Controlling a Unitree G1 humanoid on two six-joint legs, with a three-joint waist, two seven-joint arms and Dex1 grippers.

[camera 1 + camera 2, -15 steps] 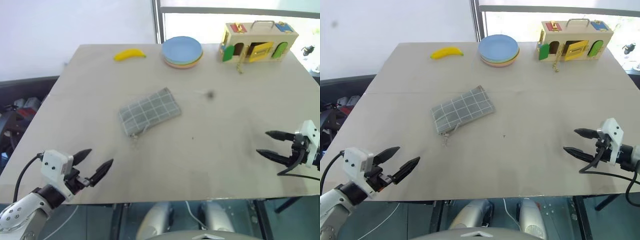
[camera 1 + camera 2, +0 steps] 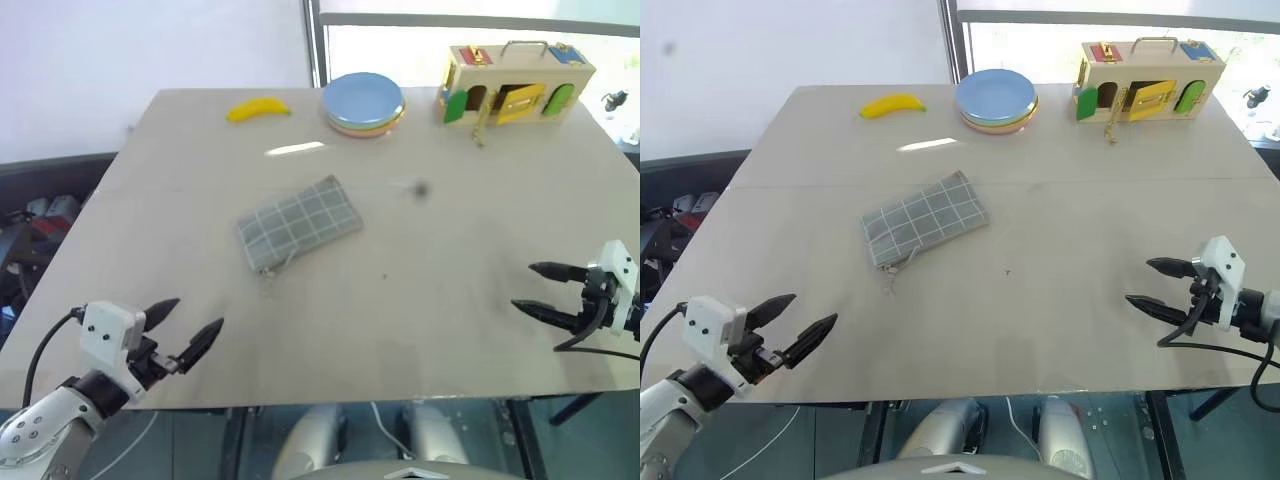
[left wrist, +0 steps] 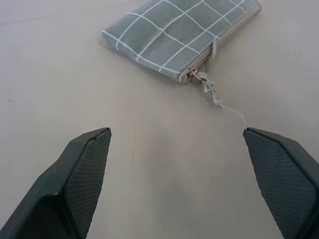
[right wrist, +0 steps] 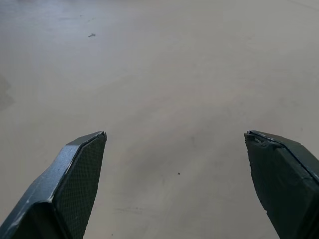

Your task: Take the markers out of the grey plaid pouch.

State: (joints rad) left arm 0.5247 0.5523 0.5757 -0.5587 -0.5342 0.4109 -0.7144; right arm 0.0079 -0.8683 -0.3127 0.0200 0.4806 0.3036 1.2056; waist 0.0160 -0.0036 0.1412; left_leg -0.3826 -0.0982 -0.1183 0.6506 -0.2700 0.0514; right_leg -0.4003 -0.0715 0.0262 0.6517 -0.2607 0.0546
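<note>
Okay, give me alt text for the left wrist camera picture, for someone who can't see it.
A grey plaid pouch lies flat on a beige table, its zip cord trailing toward the open left gripper, whose two black fingers stand wide apart and short of it.

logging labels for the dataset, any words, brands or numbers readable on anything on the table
None can be read.
Grey plaid fabric pouch: pale grid lines, no text.
Wooden toy box with coloured doors: any marks too small to tell.
Yellow banana, stack of round pastel plates: no writing seen.
</note>
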